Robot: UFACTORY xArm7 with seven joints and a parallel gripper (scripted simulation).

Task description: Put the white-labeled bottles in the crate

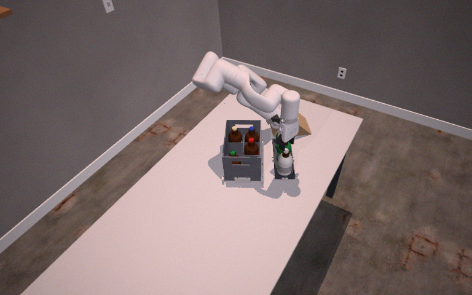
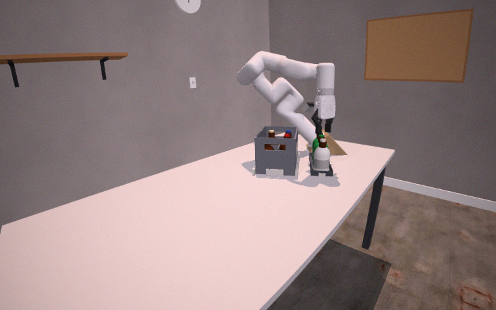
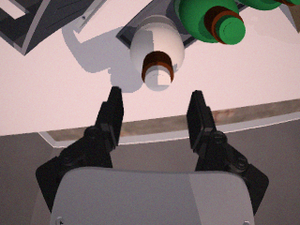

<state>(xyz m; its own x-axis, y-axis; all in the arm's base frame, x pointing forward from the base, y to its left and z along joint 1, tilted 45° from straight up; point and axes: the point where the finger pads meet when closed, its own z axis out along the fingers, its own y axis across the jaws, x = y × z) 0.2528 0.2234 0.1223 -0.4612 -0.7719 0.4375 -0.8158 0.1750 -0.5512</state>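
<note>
Above tray point(image 1: 292, 175), end effector point(image 3: 156, 107) open

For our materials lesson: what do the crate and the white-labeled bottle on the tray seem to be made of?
Crate: probably moulded plastic, with a matt, even grey surface and cut-out handle slots. White-labeled bottle: likely brown glass, judging by its dark neck, with a plain matt white wrap that could be paper.

White-labeled bottle point(image 1: 284, 162) standing upright at front end of narrow dark tray point(image 1: 291, 175), brown neck showing. Two green-labeled bottles point(image 3: 209, 13) standing upright in row behind it. Grey six-cell crate point(image 1: 242, 166) sitting just beside tray on table, holding three brown bottles point(image 1: 251, 147) plus green-capped one point(image 1: 232, 153) sitting lower in front-left cell.
</note>
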